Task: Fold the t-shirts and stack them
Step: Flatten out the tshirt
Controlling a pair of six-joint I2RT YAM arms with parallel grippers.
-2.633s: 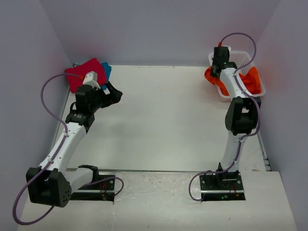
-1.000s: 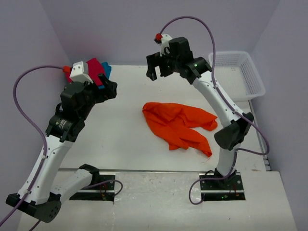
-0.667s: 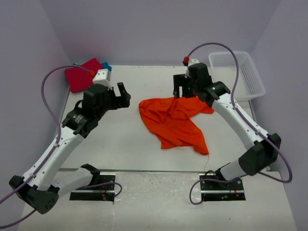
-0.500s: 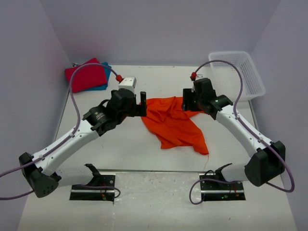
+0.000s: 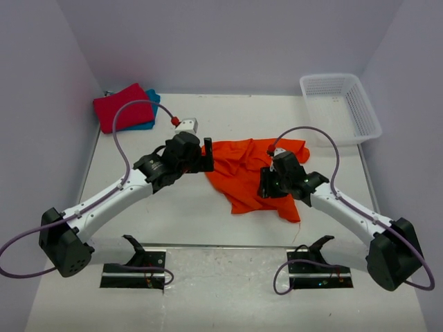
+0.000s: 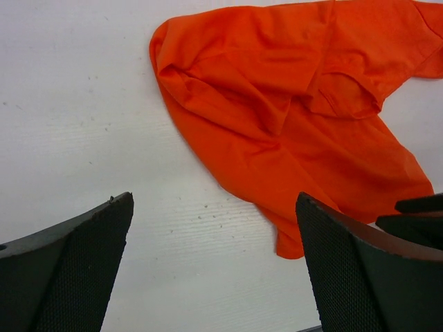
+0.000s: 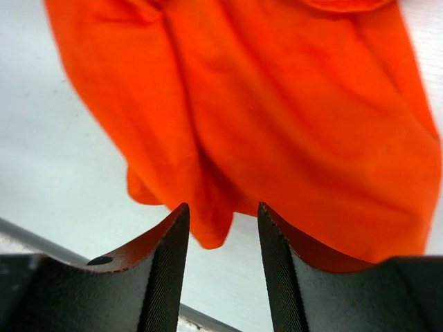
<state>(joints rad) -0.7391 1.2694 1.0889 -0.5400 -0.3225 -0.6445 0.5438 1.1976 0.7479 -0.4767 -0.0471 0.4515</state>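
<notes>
Three t-shirts lie on the tabletop.

1. Orange t-shirt: it lies unfolded and crumpled near the middle of the tabletop, between the two arms. Creases and overlapping folds cross its upper half. One narrow corner trails toward the near edge.
2. Red t-shirt: it lies folded at the far left corner, on top of the teal t-shirt. The teal cloth shows only along the right and near edges of the red one.
3. White basket: it stands at the far right corner, close beside the right end of the orange t-shirt.

Left claw: it sits at the left edge of the orange t-shirt. In the left wrist view its fingers stand wide apart. Bare tabletop lies between them, and the orange cloth lies ahead of them. The left claw holds nothing.

Right claw: it sits over the near right part of the orange t-shirt. In the right wrist view its fingers are partly closed, with a narrow gap between them. The lower hem of the orange cloth shows in line with that gap. Whether the pads touch the cloth cannot be told, and no grip is visible.
</notes>
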